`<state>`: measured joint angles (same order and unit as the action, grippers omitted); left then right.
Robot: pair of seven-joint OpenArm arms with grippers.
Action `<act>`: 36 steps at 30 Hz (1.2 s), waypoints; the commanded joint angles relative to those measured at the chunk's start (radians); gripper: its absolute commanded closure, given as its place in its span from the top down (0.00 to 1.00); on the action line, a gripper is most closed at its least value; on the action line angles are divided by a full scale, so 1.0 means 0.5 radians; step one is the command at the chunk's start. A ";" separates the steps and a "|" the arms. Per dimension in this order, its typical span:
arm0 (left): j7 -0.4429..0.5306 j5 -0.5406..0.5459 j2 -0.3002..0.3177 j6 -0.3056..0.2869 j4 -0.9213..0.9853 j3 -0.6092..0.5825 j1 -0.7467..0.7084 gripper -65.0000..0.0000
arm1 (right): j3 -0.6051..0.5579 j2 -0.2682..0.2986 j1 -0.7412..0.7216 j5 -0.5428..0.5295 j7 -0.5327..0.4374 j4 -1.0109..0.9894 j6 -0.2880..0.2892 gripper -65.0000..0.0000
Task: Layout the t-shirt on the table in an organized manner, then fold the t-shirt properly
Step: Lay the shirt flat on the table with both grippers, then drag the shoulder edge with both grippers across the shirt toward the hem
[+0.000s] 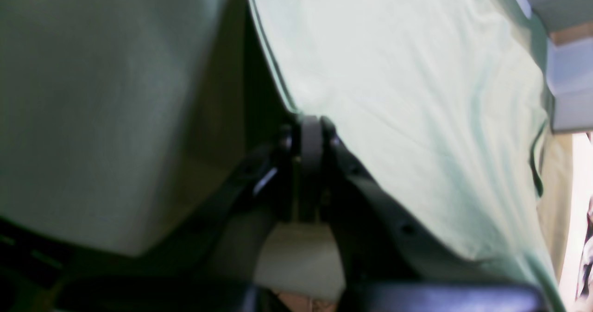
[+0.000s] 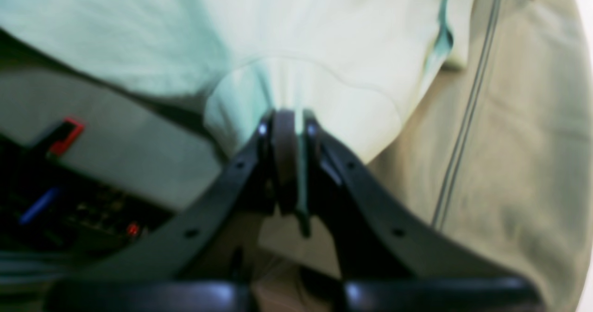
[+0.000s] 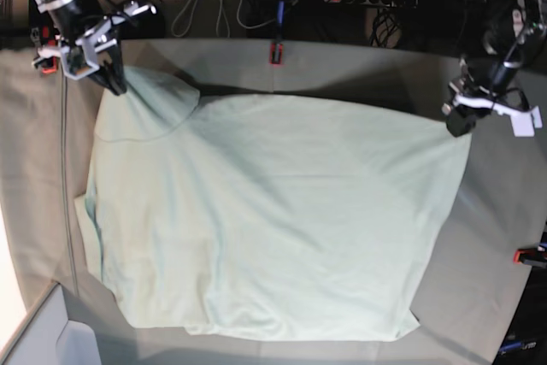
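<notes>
**Shirt held up at two far corners, spread between the arms**

T-shirt (image 3: 265, 220) is held up off the worktop (image 3: 496, 237) along its far side, its long axis running side to side across the base view. Right fingers (image 2: 285, 122) are clenched on a bunched bit of shirt at the far corner on the base view's left, near the sleeve; the cloth is lifted well off the worktop there. Left fingers (image 1: 311, 126) are clenched on the shirt's edge at the far corner on the base view's right. From both pairs of fingers the shirt's body extends toward the near worktop edge, with the far hem stretched between them and sagging a little in the middle. Near edge looks slightly uneven, with a tuck of cloth at the near corner on the base view's left. Judgement: layout stage, fold not yet started. Both arms are equally close, each already on its corner; any coming pull turns on the span between the two grips.
</notes>
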<state>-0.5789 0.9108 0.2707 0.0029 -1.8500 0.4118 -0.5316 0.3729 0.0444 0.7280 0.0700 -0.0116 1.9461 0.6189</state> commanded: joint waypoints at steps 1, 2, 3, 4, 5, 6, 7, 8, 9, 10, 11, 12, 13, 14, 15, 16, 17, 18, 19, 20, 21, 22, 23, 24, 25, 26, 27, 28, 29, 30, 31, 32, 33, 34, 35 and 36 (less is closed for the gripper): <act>0.009 0.015 0.016 -0.001 -0.018 0.013 -0.040 0.00 | 0.017 0.008 0.064 -0.031 -0.092 0.031 -0.009 0.00; 0.009 0.009 0.010 -0.001 -0.006 0.013 -0.055 0.00 | 0.017 0.008 0.092 -0.031 -0.129 0.031 -0.009 0.00; 0.009 0.003 0.003 -0.001 0.019 0.013 -0.058 0.00 | 0.017 0.008 0.117 -0.031 -0.159 0.031 -0.009 0.00; 0.009 0.009 0.003 -0.001 0.044 0.013 -0.065 0.00 | 0.017 0.008 0.138 -0.031 -0.181 0.031 -0.009 0.00; 0.009 0.009 0.003 -0.004 0.065 0.013 -0.080 0.00 | 0.017 0.008 0.160 -0.031 -0.202 0.031 -0.009 0.00; 0.018 0.009 0.003 -0.004 0.077 0.016 -0.095 0.00 | 0.017 0.008 0.184 -0.031 -0.224 0.031 -0.009 0.00; 0.018 0.009 0.003 -0.004 0.083 0.016 -0.104 0.00 | 0.017 0.011 0.206 -0.031 -0.242 0.031 -0.009 0.00; 0.018 0.009 0.003 -0.004 0.087 0.016 -0.114 0.00 | 0.017 0.011 0.221 -0.031 -0.261 0.031 -0.009 0.00; 0.018 0.009 0.003 -0.004 0.090 0.016 -0.129 0.00 | 0.017 0.011 0.239 -0.031 -0.276 0.031 -0.009 0.00; 0.018 0.009 0.006 -0.004 0.087 0.016 -0.132 0.00 | 0.017 0.011 0.255 -0.031 -0.291 0.031 -0.009 0.00; 0.018 0.009 0.010 -0.004 0.080 0.016 -0.141 0.00 | 0.017 0.011 0.267 -0.031 -0.307 0.031 -0.009 0.00; 0.018 0.012 0.013 -0.004 0.077 0.040 -0.160 0.00 | 0.017 0.011 0.273 -0.031 -0.325 0.031 -0.009 0.00; 0.015 0.012 0.010 -0.004 0.068 0.086 -0.178 0.00 | 0.038 0.014 0.292 -0.031 -0.334 0.028 -0.009 0.00; 0.012 0.012 0.000 -0.004 0.050 0.138 -0.193 0.00 | 0.060 0.014 0.301 -0.031 -0.337 0.028 -0.006 0.00; 0.009 0.012 -0.003 -0.004 0.037 0.184 -0.212 0.00 | 0.075 0.014 0.304 -0.031 -0.350 0.028 -0.006 0.00; 0.009 0.015 -0.003 -0.004 0.031 0.206 -0.230 0.00 | 0.081 0.014 0.307 -0.034 -0.350 0.028 -0.003 0.00; 0.009 0.015 -0.003 -0.004 0.031 0.227 -0.239 0.00 | 0.081 0.017 0.307 -0.034 -0.350 0.028 0.022 0.00; 0.009 0.015 -0.003 -0.004 0.031 0.243 -0.249 0.00 | 0.081 0.014 0.307 -0.034 -0.340 0.025 0.080 0.00; 0.009 0.015 -0.003 -0.004 0.034 0.249 -0.249 0.00 | 0.094 0.011 0.304 -0.034 -0.328 0.025 0.138 0.00; 0.009 0.015 -0.003 -0.004 0.034 0.249 -0.252 0.00 | 0.115 0.008 0.301 -0.034 -0.328 0.025 0.158 0.00; 0.009 0.015 -0.003 -0.004 0.040 0.249 -0.252 0.00 | 0.130 -0.011 0.292 -0.034 -0.325 0.022 0.158 0.00; 0.009 0.015 -0.003 -0.004 0.050 0.249 -0.252 0.00 | 0.146 -0.041 0.292 -0.034 -0.325 0.022 0.158 0.00; 0.009 0.015 -0.003 -0.004 0.050 0.249 -0.258 0.00 | 0.164 -0.060 0.292 -0.034 -0.328 0.016 0.158 0.00; 0.009 0.015 -0.003 -0.004 0.050 0.246 -0.279 0.00 | 0.170 -0.066 0.288 -0.034 -0.334 0.000 0.158 0.00; 0.009 0.015 -0.003 -0.004 0.050 0.240 -0.298 0.00 | 0.170 -0.063 0.288 -0.034 -0.340 -0.021 0.158 0.00; 0.009 0.015 -0.003 -0.004 0.050 0.237 -0.313 0.00 | 0.170 -0.063 0.288 -0.034 -0.343 -0.049 0.158 0.00; 0.009 0.015 -0.003 -0.004 0.053 0.237 -0.328 0.00 | 0.170 -0.063 0.288 -0.034 -0.347 -0.076 0.158 0.00; 0.009 0.012 -0.003 -0.004 0.056 0.237 -0.344 0.00 | 0.170 -0.063 0.288 -0.034 -0.347 -0.110 0.158 0.00; 0.009 0.012 -0.003 -0.004 0.065 0.237 -0.356 0.00 | 0.170 -0.063 0.288 -0.034 -0.347 -0.141 0.158 0.00; 0.009 0.012 -0.003 -0.004 0.077 0.237 -0.356 0.00 | 0.170 -0.060 0.288 -0.034 -0.350 -0.171 0.158 0.00; 0.009 0.012 -0.003 -0.004 0.093 0.237 -0.359 0.00 | 0.170 -0.060 0.288 -0.034 -0.368 -0.199 0.158 0.00; 0.009 0.012 -0.006 -0.004 0.117 0.237 -0.375 0.00 | 0.170 -0.060 0.288 -0.034 -0.411 -0.227 0.158 0.00; 0.009 0.012 -0.015 -0.004 0.133 0.237 -0.387 0.00 | 0.170 -0.060 0.292 -0.031 -0.457 -0.254 0.158 0.00; 0.009 0.012 -0.021 -0.004 0.145 0.243 -0.393 0.00 | 0.170 -0.060 0.298 -0.031 -0.500 -0.276 0.158 0.00; 0.009 0.009 -0.033 -0.004 0.151 0.246 -0.393 0.00 | 0.170 -0.060 0.301 -0.031 -0.534 -0.294 0.158 0.00; 0.009 0.000 -0.043 -0.004 0.151 0.249 -0.396 0.00 | 0.176 -0.060 0.301 -0.031 -0.555 -0.306 0.158 0.00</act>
<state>-0.5900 0.9058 0.2398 0.0036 -1.7596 0.5270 -0.7204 0.4519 0.0082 0.8623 0.0708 -0.2607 1.7817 0.6762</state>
